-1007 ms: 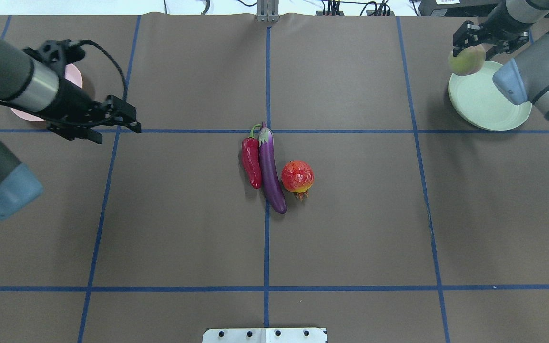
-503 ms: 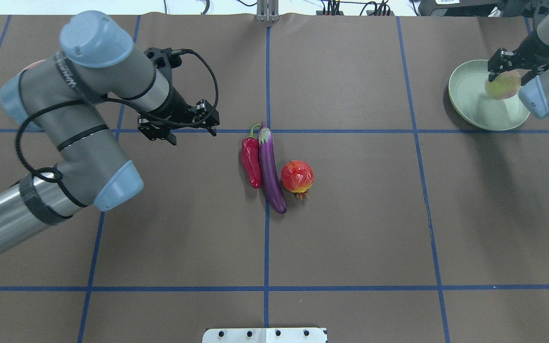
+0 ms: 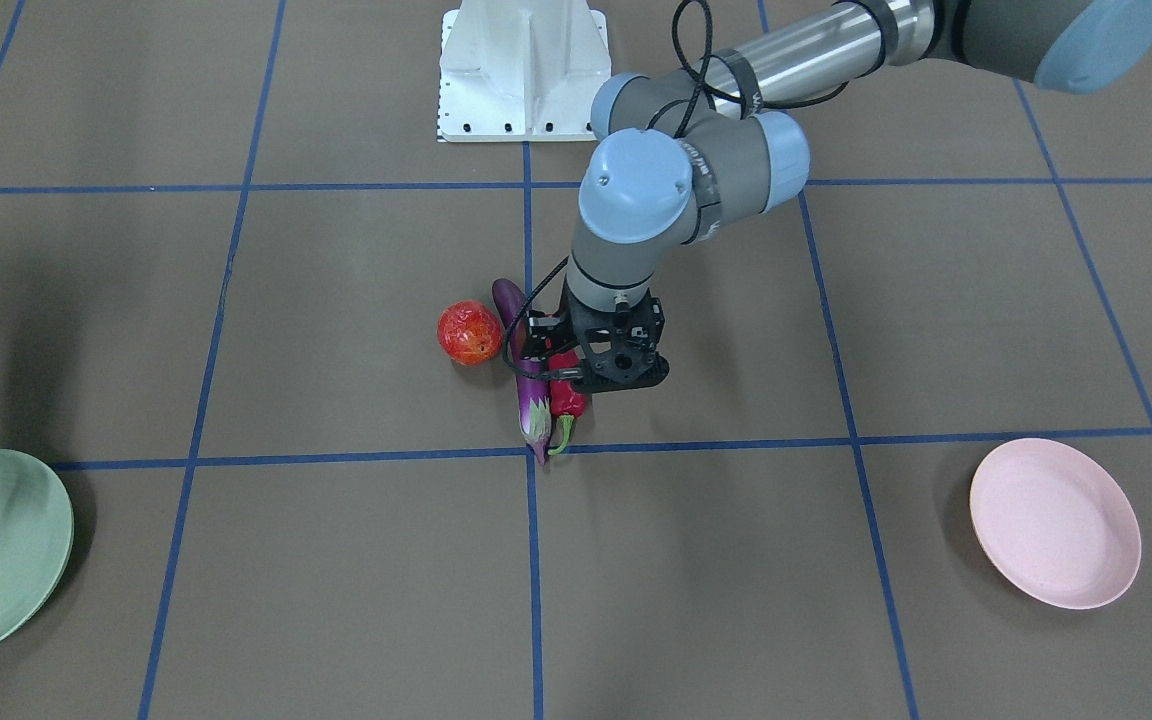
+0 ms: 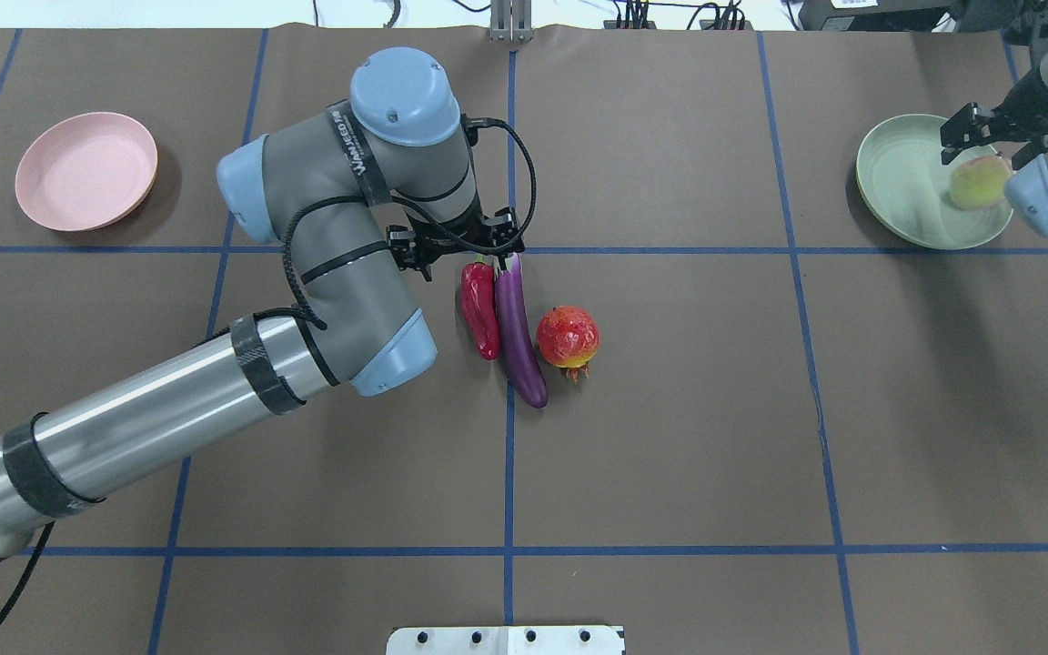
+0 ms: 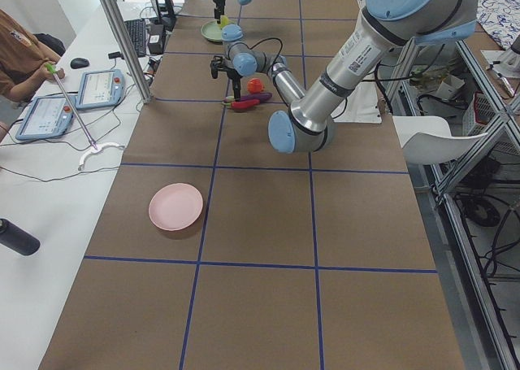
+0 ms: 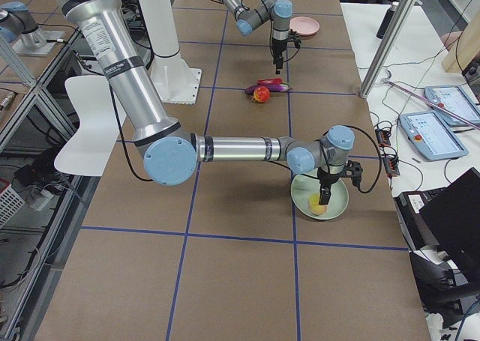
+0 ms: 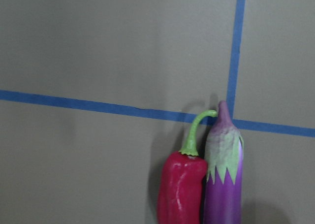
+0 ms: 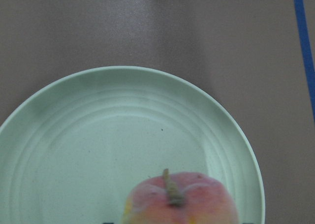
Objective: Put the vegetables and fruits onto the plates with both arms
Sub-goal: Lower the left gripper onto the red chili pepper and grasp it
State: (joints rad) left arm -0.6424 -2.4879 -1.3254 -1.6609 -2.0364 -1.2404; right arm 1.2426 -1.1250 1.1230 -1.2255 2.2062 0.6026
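Observation:
The red chili (image 4: 480, 309) and the purple eggplant (image 4: 517, 327) lie side by side at the table's middle, with the red-orange fruit (image 4: 568, 337) just to their right. My left gripper (image 4: 469, 256) hangs open right over their stem ends. The left wrist view shows the chili (image 7: 179, 189) and the eggplant (image 7: 224, 184) close below. My right gripper (image 4: 979, 159) is open just above the peach (image 4: 979, 184), which lies on the right part of the mint green plate (image 4: 897, 182). The pink plate (image 4: 85, 171) stands bare at the far left.
The white base block (image 3: 524, 70) stands at the robot's edge of the table. Blue tape lines cross the brown table cover. Tablets and an operator (image 5: 20, 53) are at a side bench beyond the table.
My left arm has swung right from the pink plate to over the chili and eggplant stems. My right gripper has carried the peach from the green plate's rim to its inside and let it go.

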